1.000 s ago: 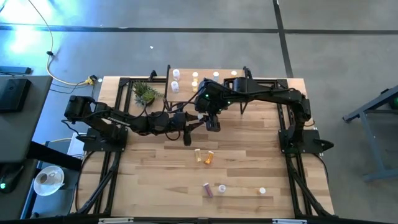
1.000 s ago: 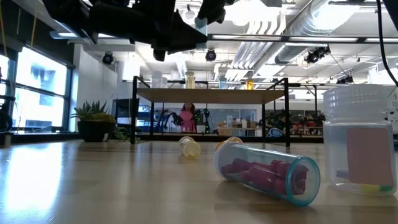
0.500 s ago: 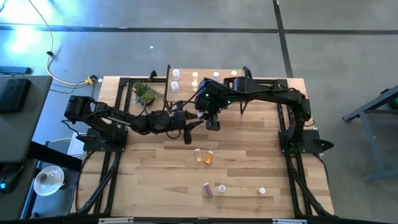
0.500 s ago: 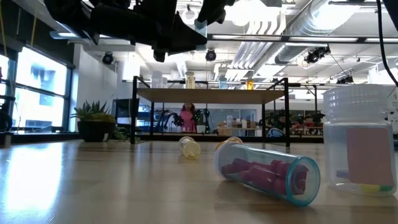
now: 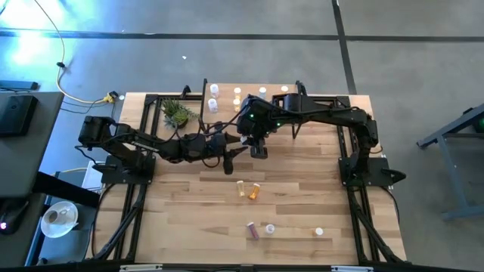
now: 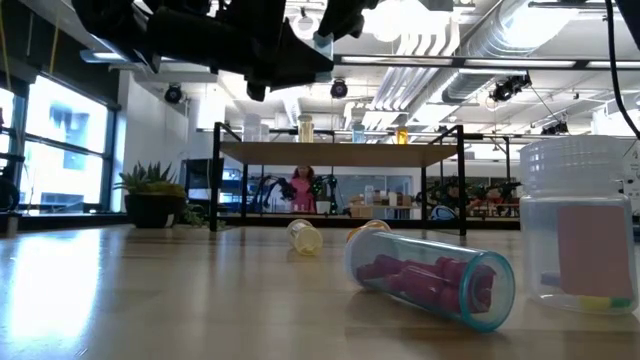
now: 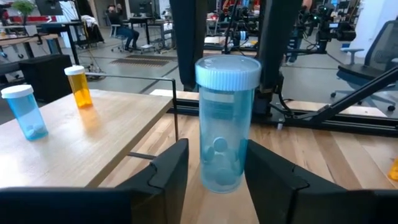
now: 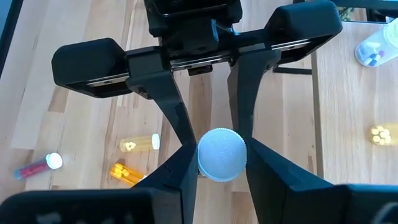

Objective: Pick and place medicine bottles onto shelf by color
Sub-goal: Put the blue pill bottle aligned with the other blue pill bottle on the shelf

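Both arms are matte black, built of chunky jointed links on black tube-frame bases. The left arm (image 5: 162, 147) trails a loose dark cable just behind its wrist; the right arm (image 5: 325, 115) is thicker behind its wrist, with tiny green lights there. Each arm ends in two broad, flat, black fingers (image 8: 176, 174) — angular, tapering toward the tips — carried on a boxy crossbar.

Open-plan robotics lab: exposed ceiling ducts (image 6: 470, 40), office chairs (image 7: 379, 59).
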You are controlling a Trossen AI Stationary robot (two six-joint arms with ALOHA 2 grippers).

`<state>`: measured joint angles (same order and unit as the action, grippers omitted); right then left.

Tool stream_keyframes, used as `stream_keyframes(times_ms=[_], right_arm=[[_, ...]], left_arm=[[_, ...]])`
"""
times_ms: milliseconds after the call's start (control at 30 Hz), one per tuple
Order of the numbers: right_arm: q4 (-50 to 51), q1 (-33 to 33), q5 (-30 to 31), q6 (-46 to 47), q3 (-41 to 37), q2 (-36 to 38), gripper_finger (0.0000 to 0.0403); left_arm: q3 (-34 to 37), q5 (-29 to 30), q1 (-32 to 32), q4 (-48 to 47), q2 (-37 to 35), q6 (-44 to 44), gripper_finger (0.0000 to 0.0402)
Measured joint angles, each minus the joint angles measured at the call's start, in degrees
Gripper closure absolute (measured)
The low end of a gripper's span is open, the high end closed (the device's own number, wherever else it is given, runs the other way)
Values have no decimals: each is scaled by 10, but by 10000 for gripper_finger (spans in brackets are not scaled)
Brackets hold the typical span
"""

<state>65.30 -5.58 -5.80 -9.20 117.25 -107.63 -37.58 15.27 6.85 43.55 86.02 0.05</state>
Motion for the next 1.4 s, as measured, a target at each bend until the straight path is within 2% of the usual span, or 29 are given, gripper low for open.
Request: stream_keyframes(times_ms=[233,367,800,1033,1233,1400], right_arm=[[2,-1,-2,3,0,0,304],[13,-11,-1,2,0,2,304],[30,-62,31,-3,0,58,304],[25,-87,89,-20,0,104,304],[21,-114,92,-29,0,141,304],[16,-133,84,-32,-14,143,304]], left_arm=[[0,0,0,0,-1,-29,206],[0,0,0,-2,-1,-26,187],[-1,-9,14,-51,-72,6,185],[0,-9,30,-117,-131,6,185],[0,-9,33,-166,-183,6,185],[0,-9,33,-205,-224,2,185]])
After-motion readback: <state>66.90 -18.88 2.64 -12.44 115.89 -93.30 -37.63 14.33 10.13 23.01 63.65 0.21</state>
